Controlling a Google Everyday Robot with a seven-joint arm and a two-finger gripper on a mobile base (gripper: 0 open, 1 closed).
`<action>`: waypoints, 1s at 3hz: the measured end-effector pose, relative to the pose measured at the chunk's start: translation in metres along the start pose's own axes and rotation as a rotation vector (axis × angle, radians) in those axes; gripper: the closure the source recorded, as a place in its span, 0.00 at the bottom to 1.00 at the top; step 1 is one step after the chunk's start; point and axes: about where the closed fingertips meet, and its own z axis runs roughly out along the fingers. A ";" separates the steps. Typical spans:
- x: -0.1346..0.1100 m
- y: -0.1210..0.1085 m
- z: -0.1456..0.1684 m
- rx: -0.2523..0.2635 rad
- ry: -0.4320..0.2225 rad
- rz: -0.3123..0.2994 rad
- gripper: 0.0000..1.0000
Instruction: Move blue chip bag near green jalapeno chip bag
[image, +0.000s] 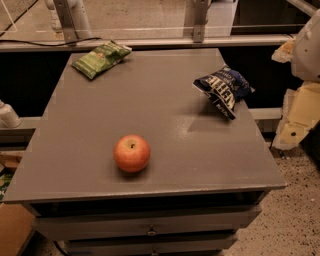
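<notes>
Firstly, at the lower left of the frame a piece of brown cardboard (11, 231) stands beside the grey table (65, 150), which fills most of the picture. A black cable (45, 43) runs along the rail behind the table, at the upper left. The green jalapeno chip bag (101, 58) lies flat on the far left corner of the table, turned a little diagonal, with its light and reddish logo facing up. Lower and more to the centre, a red-yellow apple (132, 153) stands upright with its stem on top, well apart from both bags. Under the front edge of the table two drawers (150, 224) are closed. The blue chip bag (222, 90) is in the upper right part of the table, near the right edge. It is wrinkled, its white letters are tilted, and it throws a shadow on the table just below it. It is well apart from the green bag, on the opposite side. At the right border of the frame the cream-coloured gripper (299, 116) hangs beside the table, near the blue bag but not touching it. It is released, not clenched. Speckled floor (295, 215) shows at the lower right.
</notes>
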 end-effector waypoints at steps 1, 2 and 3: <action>0.000 0.000 0.000 0.000 0.000 0.000 0.00; 0.001 -0.003 0.006 0.016 -0.027 0.002 0.00; -0.003 -0.013 0.032 0.034 -0.043 0.002 0.00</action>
